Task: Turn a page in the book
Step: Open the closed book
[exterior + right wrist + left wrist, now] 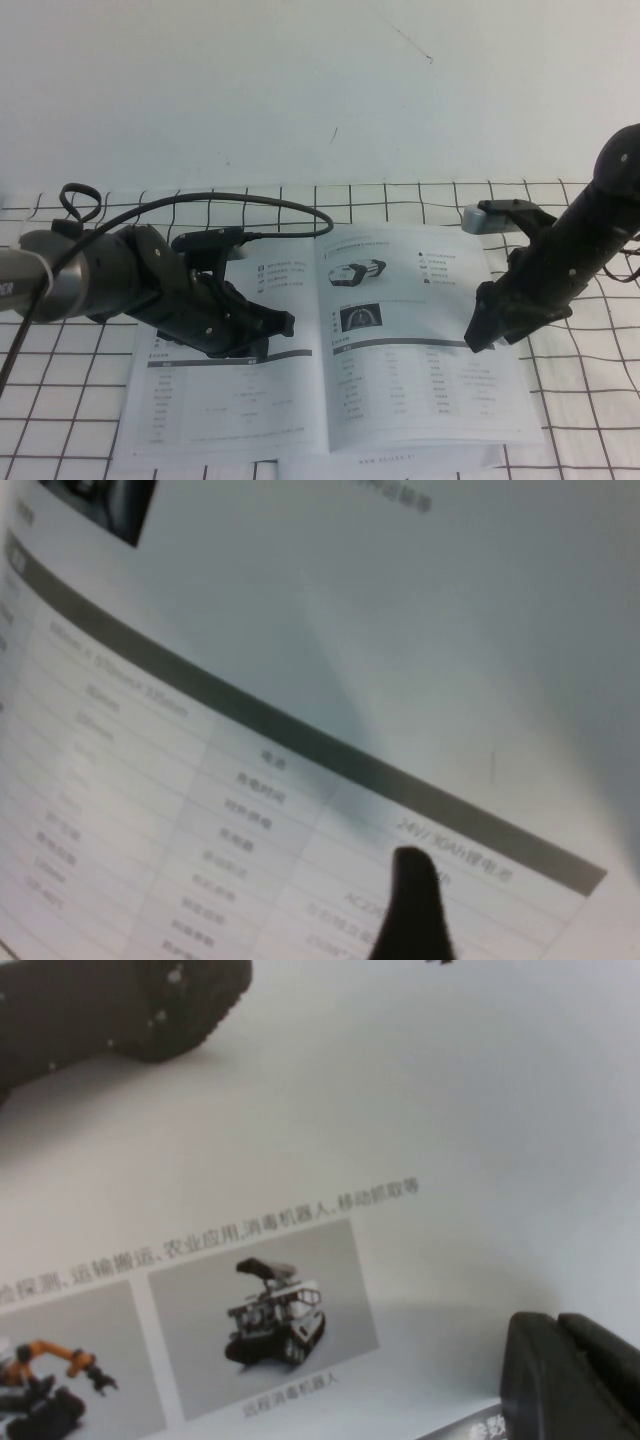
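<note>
The book (pixel 240 400) lies open and flat on the checked table. Its right-hand page (pixel 420 390) shows a device photo, a dark arch picture and a grey-headed table; its other side is hidden. My left gripper (pixel 280 325) is shut and rests low on the left page near the spine; its fingers (pixel 570 1380) touch the paper beside a small tracked-robot photo (pixel 275 1310). My right gripper (pixel 478 338) is shut, tip down on the right page near its outer edge. In the right wrist view its dark tip (pixel 415 905) sits on the table rows just under the grey bar (pixel 300 740).
A plain white sheet (pixel 400 465) sticks out under the book's near edge. A black cable (pixel 250 200) loops over the left arm. The checked cloth (pixel 580 420) runs on to the right. A white wall stands behind.
</note>
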Controlling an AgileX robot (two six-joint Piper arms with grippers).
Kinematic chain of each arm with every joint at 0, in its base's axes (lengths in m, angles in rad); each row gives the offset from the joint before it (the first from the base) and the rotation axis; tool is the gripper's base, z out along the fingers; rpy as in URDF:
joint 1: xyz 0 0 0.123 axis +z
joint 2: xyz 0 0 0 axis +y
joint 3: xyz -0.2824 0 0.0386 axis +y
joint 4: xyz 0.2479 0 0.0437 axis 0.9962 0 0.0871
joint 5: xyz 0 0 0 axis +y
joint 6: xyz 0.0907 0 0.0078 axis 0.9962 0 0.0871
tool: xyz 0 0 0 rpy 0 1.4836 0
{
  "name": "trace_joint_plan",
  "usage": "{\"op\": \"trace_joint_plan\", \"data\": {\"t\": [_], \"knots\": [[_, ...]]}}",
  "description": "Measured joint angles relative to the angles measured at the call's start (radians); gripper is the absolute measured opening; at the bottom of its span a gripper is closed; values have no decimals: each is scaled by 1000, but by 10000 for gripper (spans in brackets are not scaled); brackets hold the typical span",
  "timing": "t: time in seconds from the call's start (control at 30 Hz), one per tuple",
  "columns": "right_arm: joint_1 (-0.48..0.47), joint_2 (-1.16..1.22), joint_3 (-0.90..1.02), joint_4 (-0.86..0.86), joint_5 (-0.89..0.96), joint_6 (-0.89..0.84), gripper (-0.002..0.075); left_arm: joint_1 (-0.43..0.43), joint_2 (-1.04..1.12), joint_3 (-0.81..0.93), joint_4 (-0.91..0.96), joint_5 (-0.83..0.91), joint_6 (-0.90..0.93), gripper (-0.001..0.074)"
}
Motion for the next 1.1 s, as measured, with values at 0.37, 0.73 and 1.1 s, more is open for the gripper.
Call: {"op": "trace_joint_plan", "data": {"t": [0.37, 0.73, 1.1], "knots": [[2, 19, -2, -48, -1, 43, 487, 0, 0, 0, -2, 2, 0, -2], [2, 25, -2, 83, -45, -26, 487, 0, 0, 0, -6, 4, 0, -2], [3, 17, -2, 196, -52, -90, 469, 0, 0, 0, -8, 5, 0, -3]]}}
